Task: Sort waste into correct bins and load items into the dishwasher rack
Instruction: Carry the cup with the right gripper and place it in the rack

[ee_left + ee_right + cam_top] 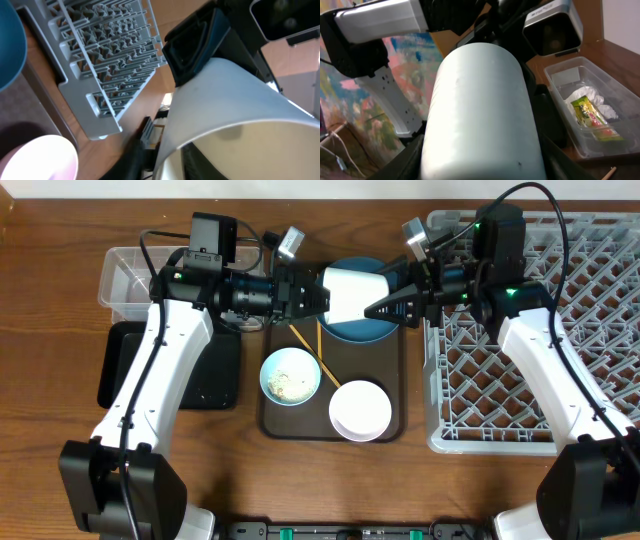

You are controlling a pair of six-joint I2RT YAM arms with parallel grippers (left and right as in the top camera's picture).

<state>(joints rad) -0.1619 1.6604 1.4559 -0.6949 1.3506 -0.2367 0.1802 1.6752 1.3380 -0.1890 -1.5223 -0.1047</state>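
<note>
Your left jaws are letting go of the white cup [352, 292] at its rim, in the air above the blue plate [360, 332]. Your right jaws straddle it; whether they press yet, you cannot tell. It looks like a handover: finish releasing left, then carry it right to the rack [560, 340].

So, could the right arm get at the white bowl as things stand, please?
Probably not yet: the right end effector is around the white cup that the left end effector is releasing. The white bowl itself lies uncovered.
</note>
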